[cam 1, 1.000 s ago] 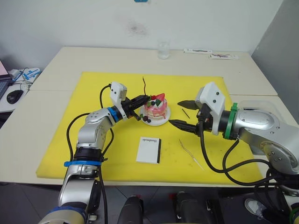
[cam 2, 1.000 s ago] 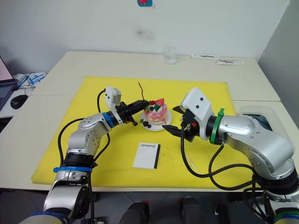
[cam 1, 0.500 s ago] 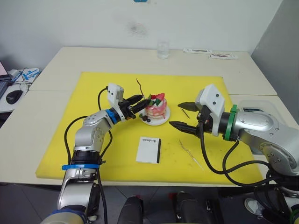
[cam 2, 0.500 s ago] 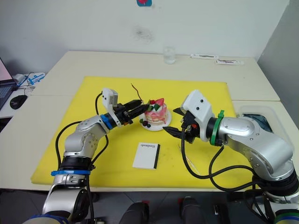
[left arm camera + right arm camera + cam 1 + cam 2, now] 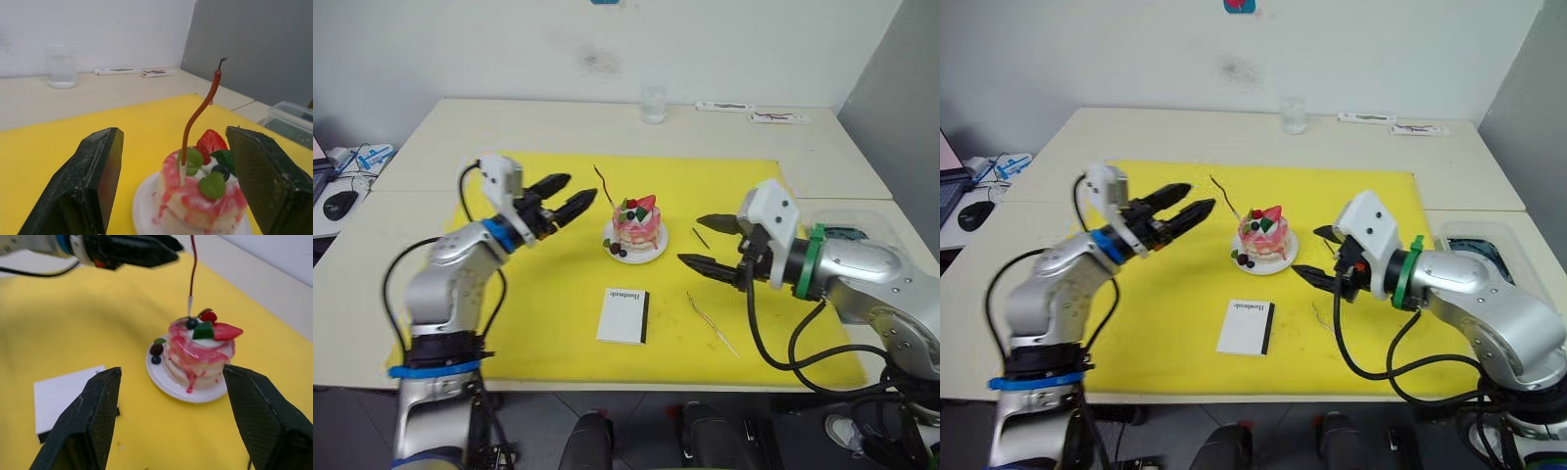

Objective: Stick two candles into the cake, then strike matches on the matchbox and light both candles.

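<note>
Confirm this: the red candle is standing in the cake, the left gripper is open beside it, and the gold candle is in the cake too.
Not quite. The gold candle lies on the yellow mat, as the left eye view shows. The red candle stands in the cake; the left gripper is open beside it.

The lettering on the matchbox (image 5: 625, 315) reads "Handmade". In the left wrist view, the cake (image 5: 201, 198) and its plate (image 5: 145, 208) are being cut off by the picture's lower edge. In the right wrist view, the dark red candle (image 5: 192, 271) is being cropped at its upper end, and the matchbox is partly hidden behind a gripper finger.
</note>
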Available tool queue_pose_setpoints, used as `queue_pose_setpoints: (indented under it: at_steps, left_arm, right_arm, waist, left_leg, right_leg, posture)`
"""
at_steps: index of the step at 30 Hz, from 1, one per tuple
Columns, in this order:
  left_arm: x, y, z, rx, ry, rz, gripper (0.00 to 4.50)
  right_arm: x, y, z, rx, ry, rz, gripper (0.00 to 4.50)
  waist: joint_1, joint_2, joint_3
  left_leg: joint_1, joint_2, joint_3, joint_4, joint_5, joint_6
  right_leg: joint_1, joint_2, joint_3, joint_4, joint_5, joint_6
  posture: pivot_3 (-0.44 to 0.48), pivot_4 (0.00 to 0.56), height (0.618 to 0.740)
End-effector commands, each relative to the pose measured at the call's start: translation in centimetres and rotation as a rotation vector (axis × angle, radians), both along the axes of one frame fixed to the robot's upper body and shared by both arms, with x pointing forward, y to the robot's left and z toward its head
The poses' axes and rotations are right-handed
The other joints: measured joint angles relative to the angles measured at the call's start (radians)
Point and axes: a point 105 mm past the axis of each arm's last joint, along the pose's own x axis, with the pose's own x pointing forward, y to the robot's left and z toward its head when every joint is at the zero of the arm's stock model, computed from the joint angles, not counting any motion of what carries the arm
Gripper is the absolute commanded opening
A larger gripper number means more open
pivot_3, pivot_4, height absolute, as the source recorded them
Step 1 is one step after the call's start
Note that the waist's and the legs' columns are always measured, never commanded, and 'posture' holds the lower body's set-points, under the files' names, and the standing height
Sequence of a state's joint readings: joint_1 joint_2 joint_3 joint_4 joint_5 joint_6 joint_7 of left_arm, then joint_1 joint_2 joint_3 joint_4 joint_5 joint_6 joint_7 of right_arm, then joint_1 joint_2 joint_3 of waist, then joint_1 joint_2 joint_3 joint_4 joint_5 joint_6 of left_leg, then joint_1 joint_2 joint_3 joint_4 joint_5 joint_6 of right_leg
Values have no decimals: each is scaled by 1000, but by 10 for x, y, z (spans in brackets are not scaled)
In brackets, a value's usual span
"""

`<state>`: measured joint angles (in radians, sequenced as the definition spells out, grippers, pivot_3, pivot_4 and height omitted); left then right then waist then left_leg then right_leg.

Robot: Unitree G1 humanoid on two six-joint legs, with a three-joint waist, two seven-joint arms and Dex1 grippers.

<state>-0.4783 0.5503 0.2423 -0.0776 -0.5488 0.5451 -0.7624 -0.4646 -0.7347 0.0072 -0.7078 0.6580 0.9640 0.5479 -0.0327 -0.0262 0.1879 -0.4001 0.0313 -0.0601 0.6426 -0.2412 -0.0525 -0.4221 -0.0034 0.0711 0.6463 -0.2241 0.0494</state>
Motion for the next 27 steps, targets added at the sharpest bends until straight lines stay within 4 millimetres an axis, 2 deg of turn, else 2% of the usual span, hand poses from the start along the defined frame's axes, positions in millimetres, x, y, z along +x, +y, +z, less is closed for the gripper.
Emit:
queue_pose_setpoints:
  at_steps: [1, 3, 7, 9, 11, 18, 27]
  left_arm:
    - [-30, -7, 6, 93, -3, -118, 4087]
    - [-55, -15, -5, 190, 56, -242, 4461]
    - [-100, -38, -26, 261, 217, -475, 4461]
    - [-114, -45, -33, 278, 251, -543, 4461]
    - [-127, -57, -40, 279, 269, -611, 4461]
    - [-144, -83, -45, 260, 260, -725, 4461]
    - [-144, -88, -48, 272, 243, -734, 4461]
  right_arm:
    - [-14, -7, 7, -7, -65, 4, 3444]
    - [-18, -16, -2, -39, -54, -29, 3444]
    - [-28, -33, -24, -100, 7, -103, 3444]
    - [-32, -36, -34, -117, 35, -126, 3444]
    - [-39, -38, -52, -137, 83, -161, 3444]
    - [-53, -36, -93, -161, 208, -247, 3444]
    - [-55, -32, -111, -145, 248, -281, 3444]
  waist:
    - [0, 0, 0]
    - [0, 0, 0]
    - [3, -1, 0]
    - [1, -1, 0]
    - [1, -1, 0]
    - [1, -1, 0]
    - [0, -1, 0]
  left_leg:
    - [0, 0, 0, 0, 0, 0]
    - [0, 0, 0, 0, 0, 0]
    - [0, 0, 1, 1, 0, 0]
    - [1, 0, 2, 1, 0, 0]
    - [1, 1, 2, 2, 0, 0]
    - [2, 1, 2, 2, 0, 0]
    - [2, 1, 2, 2, 0, 0]
  right_leg:
    - [0, 0, 0, 0, 0, 0]
    - [0, 0, 0, 0, -1, -1]
    - [0, -1, 0, -1, -3, -5]
    - [1, -1, 1, -1, -3, -5]
    - [0, -1, 0, 0, -3, -4]
    - [0, -1, 1, -1, -3, -4]
    - [0, -1, 1, -1, -3, -4]
  posture:
    - [0, 150, 740]
    - [0, 150, 740]
    - [0, 150, 740]
    - [0, 150, 740]
    - [0, 150, 740]
    - [0, 150, 740]
    - [0, 150, 740]
